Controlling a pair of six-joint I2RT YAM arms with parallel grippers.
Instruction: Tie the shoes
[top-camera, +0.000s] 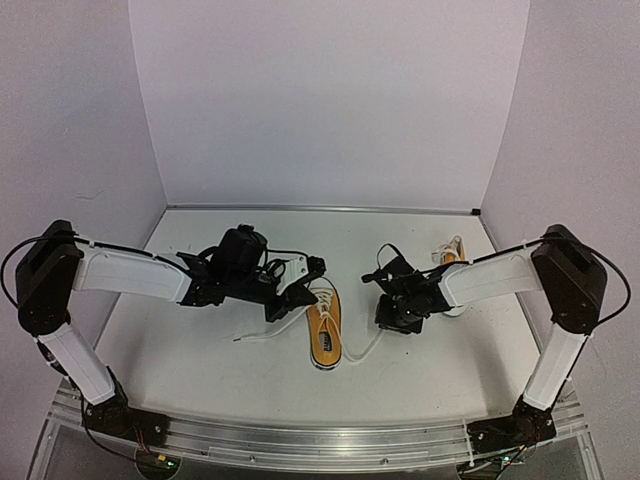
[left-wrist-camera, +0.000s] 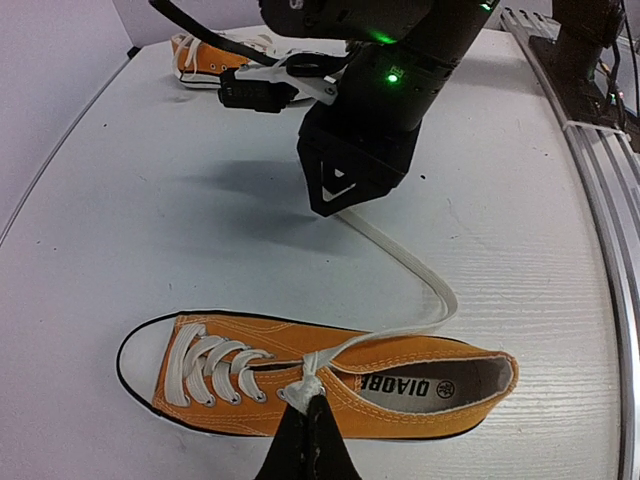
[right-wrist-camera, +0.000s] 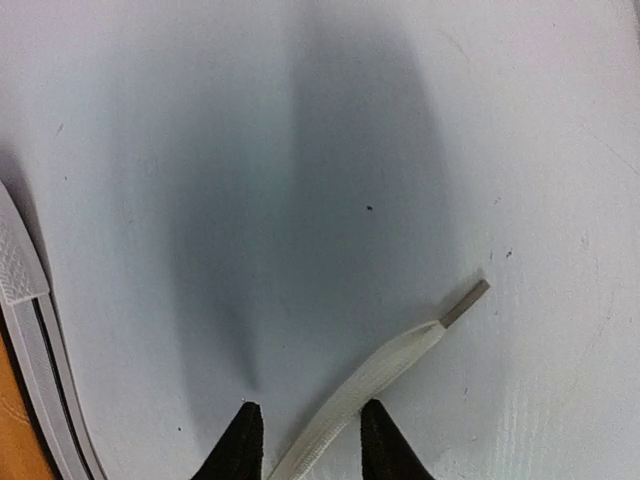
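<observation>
One orange-yellow shoe (top-camera: 323, 328) lies on the table between the arms, shown on its side in the left wrist view (left-wrist-camera: 400, 350). My left gripper (left-wrist-camera: 308, 405) is shut on the white lace where it is crossed at the top eyelets (left-wrist-camera: 305, 385); it also shows in the top view (top-camera: 296, 298). One lace end (left-wrist-camera: 400, 255) runs from there to my right gripper (top-camera: 400, 318). My right gripper (right-wrist-camera: 308, 425) is open low over the table, with that lace end (right-wrist-camera: 400, 360) lying between its fingers. The second shoe (top-camera: 450, 252) sits behind the right arm, partly hidden, and also shows in the left wrist view (left-wrist-camera: 215, 55).
The other lace end (top-camera: 262, 337) trails left of the shoe on the white table (top-camera: 200, 370). A white sole edge (right-wrist-camera: 25, 340) shows at the left of the right wrist view. Walls close the back and sides; a metal rail (top-camera: 320, 440) runs along the near edge.
</observation>
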